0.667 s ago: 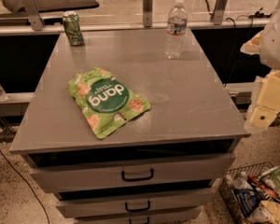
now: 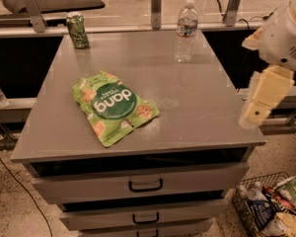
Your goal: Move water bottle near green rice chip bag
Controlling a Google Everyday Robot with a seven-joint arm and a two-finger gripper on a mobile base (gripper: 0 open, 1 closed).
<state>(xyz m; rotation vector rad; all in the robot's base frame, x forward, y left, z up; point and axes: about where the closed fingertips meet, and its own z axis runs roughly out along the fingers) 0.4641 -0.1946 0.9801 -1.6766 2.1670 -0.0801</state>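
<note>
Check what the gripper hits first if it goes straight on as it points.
Likely the table top near its front-right corner: the gripper hangs by the right edge, pointing down and slightly left. Depth is unclear, so it could miss just outside the edge.

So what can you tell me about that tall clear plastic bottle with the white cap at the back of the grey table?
The tall clear plastic water bottle stands upright near the far edge of the grey tabletop, right of centre. It has a white cap and a dark-and-red label band round its upper part. Only the tabletop touches it. The robot's cream gripper hangs by the table's right edge, well apart from it.
</note>
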